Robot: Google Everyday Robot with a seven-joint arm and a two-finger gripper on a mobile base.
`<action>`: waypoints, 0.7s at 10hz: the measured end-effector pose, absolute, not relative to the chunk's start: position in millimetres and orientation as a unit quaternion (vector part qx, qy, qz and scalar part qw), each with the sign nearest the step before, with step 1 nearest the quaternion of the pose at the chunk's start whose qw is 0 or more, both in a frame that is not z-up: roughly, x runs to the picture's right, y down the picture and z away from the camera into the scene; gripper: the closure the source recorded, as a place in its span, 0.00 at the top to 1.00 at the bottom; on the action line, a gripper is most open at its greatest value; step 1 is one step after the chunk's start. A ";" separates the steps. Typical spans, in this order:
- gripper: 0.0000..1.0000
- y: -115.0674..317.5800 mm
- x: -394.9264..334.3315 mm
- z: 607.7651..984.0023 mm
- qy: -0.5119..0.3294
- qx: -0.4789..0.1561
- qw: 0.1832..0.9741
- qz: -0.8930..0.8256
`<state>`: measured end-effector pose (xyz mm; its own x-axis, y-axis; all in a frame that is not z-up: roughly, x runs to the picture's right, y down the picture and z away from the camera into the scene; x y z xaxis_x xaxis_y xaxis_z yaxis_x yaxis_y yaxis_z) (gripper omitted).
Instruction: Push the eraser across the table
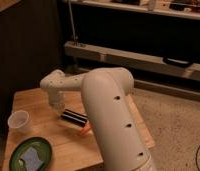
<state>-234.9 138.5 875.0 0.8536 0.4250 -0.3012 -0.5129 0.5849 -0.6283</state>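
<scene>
Your gripper [58, 107] hangs low over the worktop [33, 102], jaws closed on nothing; the eraser [74, 117] lies just beside them and looks light, stiff, likely grippy: push its long side midway, not a corner

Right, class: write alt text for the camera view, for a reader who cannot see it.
A white robot arm reaches over a small wooden table, its closed gripper beside one end of a black eraser. A carrot, a cup and a green plate lie nearby.
</scene>
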 end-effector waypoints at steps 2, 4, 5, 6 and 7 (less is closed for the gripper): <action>0.00 141.7 -223.3 874.9 0.068 -0.372 0.887 0.265; 0.00 144.0 -211.6 873.3 0.075 -0.371 0.886 0.267; 0.00 144.8 -204.6 871.8 0.079 -0.370 0.886 0.269; 0.00 146.0 -197.9 870.5 0.082 -0.370 0.885 0.270; 0.00 147.1 -192.7 869.3 0.085 -0.370 0.884 0.272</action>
<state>-192.7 147.1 869.3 0.8378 0.4184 -0.3507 -0.5435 0.5786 -0.6081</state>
